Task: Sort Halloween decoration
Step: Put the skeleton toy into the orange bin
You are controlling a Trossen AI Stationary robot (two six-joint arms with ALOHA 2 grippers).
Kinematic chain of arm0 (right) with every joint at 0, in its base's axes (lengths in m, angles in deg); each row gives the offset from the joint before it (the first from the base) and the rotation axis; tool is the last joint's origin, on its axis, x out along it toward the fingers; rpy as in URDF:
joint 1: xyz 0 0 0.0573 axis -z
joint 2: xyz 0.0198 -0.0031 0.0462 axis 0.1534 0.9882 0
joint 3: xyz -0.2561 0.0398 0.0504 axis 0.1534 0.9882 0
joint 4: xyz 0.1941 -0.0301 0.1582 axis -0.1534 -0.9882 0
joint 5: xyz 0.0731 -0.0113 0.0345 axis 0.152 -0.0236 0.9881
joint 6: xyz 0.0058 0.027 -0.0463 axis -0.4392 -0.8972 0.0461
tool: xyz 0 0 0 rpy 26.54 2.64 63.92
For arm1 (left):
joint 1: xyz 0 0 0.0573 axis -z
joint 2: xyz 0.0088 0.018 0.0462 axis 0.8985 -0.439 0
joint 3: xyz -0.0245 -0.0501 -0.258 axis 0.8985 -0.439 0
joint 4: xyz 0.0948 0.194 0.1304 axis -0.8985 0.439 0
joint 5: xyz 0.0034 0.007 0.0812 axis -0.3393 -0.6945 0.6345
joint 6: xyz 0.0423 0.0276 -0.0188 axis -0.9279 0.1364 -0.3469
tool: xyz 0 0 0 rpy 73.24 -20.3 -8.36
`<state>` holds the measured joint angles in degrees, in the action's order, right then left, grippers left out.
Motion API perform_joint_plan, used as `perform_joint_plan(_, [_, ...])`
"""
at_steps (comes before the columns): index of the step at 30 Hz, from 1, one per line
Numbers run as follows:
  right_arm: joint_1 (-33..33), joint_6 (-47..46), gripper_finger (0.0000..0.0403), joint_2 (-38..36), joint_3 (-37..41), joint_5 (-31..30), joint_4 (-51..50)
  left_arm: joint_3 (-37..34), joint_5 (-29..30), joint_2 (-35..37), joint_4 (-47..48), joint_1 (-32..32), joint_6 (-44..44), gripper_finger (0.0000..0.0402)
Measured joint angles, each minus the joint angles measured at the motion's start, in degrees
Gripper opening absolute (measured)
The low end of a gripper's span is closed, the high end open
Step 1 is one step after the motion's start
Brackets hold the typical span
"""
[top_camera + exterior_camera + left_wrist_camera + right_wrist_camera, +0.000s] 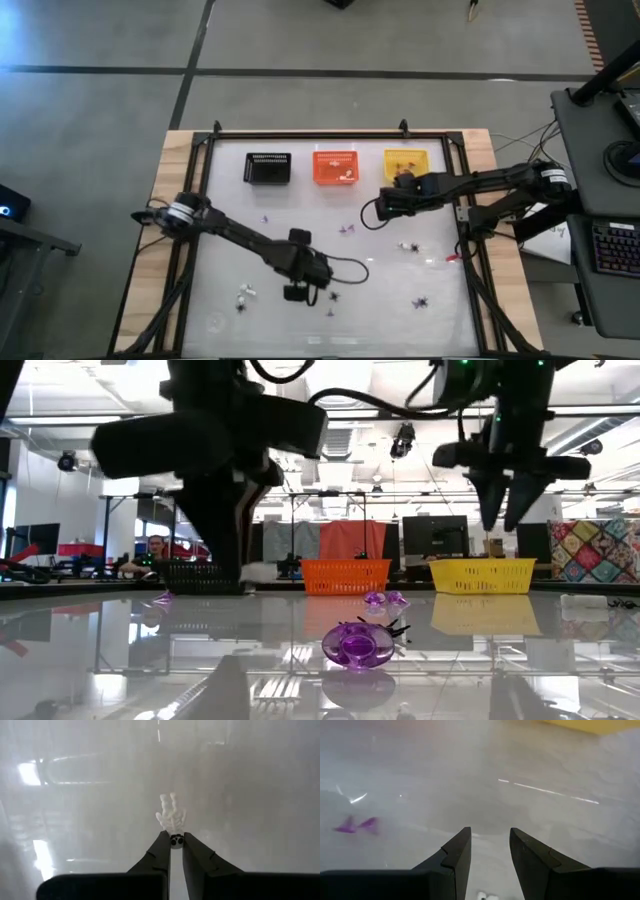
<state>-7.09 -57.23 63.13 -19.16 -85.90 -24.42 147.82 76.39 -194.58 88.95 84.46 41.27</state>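
Note:
My left gripper [297, 292] hovers over the near middle of the table, shut on a small white skeleton trinket [172, 817]. My right gripper [383, 205] hangs open and empty in front of the yellow basket [407, 163]; its fingers [510, 520] point down, well above the table. Black [268, 168], orange [336, 166] and yellow baskets stand in a row at the far edge. Loose decorations lie on the table: purple bits [347, 229], white bits [243, 295], a black spider [333, 296]. My left gripper pinches the skeleton's skull end [175, 840] between its two fingertips, coming from above and pointing steeply down. The ribs and limbs [171, 812] stick out beyond the fingertips. In the low view the white piece [258, 572] hangs by the fingers, clear of the table.
More trinkets lie at the right: a white one [408, 245], a dark purple one [420, 302], a red bit [452, 258]. A purple ring piece [358, 645] lies near the front edge. A purple bat shape [356, 825] lies near my right gripper. A frame rims the table.

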Motion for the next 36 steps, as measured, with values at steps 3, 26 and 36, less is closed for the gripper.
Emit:
perform_joint_plan(3, [0.01,-1.35,0.0128,0.0,1.34,0.44,-0.06,-2.05,0.07,3.61,-0.75,-1.97,-2.49,0.0004])
perform_joint_plan(26, [0.05,3.32,0.0128,0.0,2.12,-2.2,0.36,-11.02,-10.99,16.96,-14.8,-34.89,-23.9,0.0004])
perform_joint_plan(36, [0.44,3.35,0.0128,0.0,2.12,-4.71,0.38,-8.07,-19.13,14.41,-20.54,-44.64,-32.1,0.0004])
